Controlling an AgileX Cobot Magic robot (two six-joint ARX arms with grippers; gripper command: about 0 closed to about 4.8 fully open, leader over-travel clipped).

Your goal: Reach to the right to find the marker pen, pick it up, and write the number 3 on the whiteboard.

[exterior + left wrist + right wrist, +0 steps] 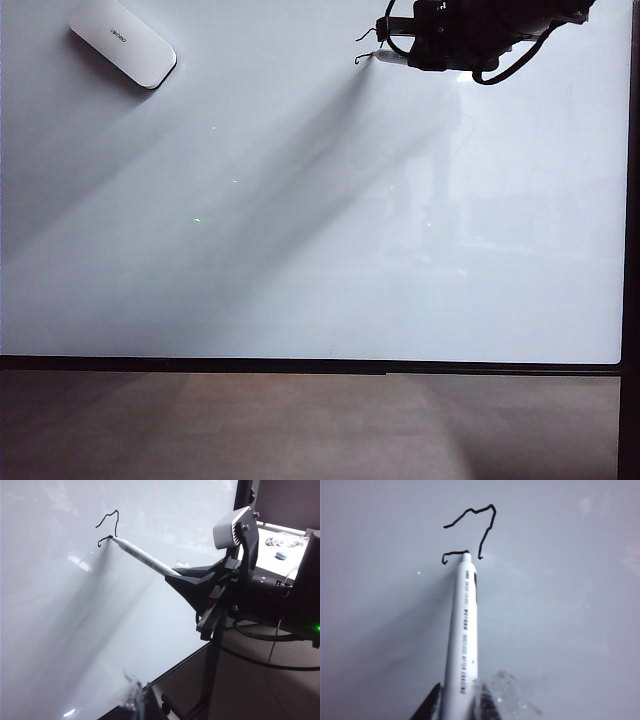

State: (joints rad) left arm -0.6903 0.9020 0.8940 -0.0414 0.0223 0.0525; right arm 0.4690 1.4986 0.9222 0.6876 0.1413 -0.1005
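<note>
Your marker pen [463, 630] sits clamped between the fingers of the right gripper [460, 707], its barrel running up from the jaws to a tip that touches the whiteboard [560, 630] at the end of a short black stroke. That stroke is the lower part of the number 3 [472, 530], a thin, shaky, angular line with a peaked upper part above the pen tip; the figure looks only partly drawn. In the exterior view you see the same right gripper [415, 55] near the top edge of the board, right of the middle, with the pen [388, 57] poking out toward the left and the small black marks [366, 48] at its tip. A white rounded eraser [122, 41] lies on the board in the upper left corner, well apart from the pen. Below the board's black frame runs a brown-grey surface [300, 425]. Of your left gripper [132, 700] only a blurred sliver shows in its wrist view, so you cannot tell how its jaws stand.
</note>
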